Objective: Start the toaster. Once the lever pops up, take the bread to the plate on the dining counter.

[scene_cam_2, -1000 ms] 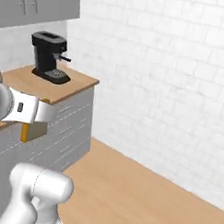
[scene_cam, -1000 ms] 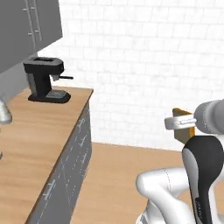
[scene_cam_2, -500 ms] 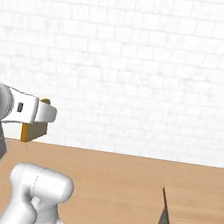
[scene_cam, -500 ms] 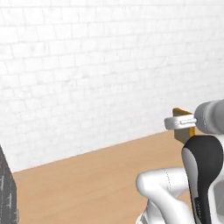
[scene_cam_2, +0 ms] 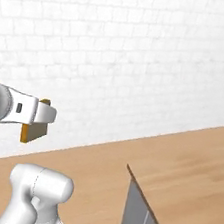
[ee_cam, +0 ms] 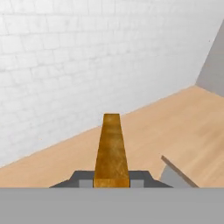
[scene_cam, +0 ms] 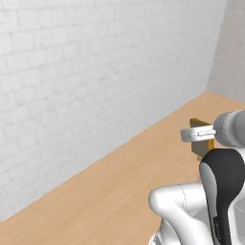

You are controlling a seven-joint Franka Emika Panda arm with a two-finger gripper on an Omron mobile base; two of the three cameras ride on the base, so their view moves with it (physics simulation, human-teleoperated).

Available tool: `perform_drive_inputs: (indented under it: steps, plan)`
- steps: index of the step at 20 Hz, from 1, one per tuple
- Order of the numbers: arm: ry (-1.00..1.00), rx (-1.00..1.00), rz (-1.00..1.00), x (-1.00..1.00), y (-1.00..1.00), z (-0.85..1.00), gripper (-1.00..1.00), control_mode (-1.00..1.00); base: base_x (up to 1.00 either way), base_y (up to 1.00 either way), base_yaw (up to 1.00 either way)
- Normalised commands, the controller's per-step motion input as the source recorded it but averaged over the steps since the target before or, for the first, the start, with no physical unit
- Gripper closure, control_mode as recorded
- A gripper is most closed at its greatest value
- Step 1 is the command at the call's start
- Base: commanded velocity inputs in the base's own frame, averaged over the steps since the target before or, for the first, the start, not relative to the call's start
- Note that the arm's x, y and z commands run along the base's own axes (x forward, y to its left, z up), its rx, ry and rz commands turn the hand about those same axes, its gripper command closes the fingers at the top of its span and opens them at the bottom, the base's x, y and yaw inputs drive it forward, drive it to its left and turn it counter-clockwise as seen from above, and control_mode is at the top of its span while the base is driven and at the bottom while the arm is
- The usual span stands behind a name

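My gripper (scene_cam: 197,135) is shut on the bread (scene_cam: 203,141), a tan slice with a browner crust held on edge in the air. From the right base view the gripper (scene_cam_2: 45,114) pinches the top of the bread (scene_cam_2: 33,131), which hangs below the fingers. Looking along the hand, the bread (ee_cam: 111,151) stands edge-on straight ahead, clamped at its base by the gripper (ee_cam: 111,183). A corner of the light-brown dining counter (scene_cam_2: 190,178) lies low and to the right, apart from the slice. The toaster and the plate are out of view.
A white brick wall (scene_cam_2: 122,50) runs across the back. Wooden floor (scene_cam: 110,191) stretches below it. The counter's grey side panel (scene_cam_2: 139,221) faces me, and its corner (ee_cam: 175,173) shows beside the hand. A grey wall (scene_cam: 229,52) meets the brick at the far right.
The whole picture has swung sideways as the base turned: the coffee machine and worktop left the views and the counter corner came in. The bread stays clamped in the gripper.
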Motion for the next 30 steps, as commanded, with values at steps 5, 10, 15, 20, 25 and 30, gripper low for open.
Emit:
perform_drive_inputs:
  steps: [5,10,15,20,25,30]
  plan:
    - [0.0,0.0,0.0,0.0,0.0,0.0,1.0,1.0,0.63,0.7,-0.51]
    - [0.0,0.0,0.0,0.0,0.0,0.0,1.0,1.0,0.71,0.67,-0.49]
    - [0.0,0.0,0.0,0.0,0.0,0.0,1.0,1.0,0.68,0.62,-0.52]
    - [0.0,0.0,0.0,0.0,0.0,0.0,1.0,1.0,0.74,0.48,-0.53]
    - [0.0,0.0,0.0,0.0,0.0,0.0,1.0,1.0,0.86,0.18,-0.52]
    - [0.0,0.0,0.0,0.0,0.0,0.0,1.0,1.0,0.99,0.06,-0.46]
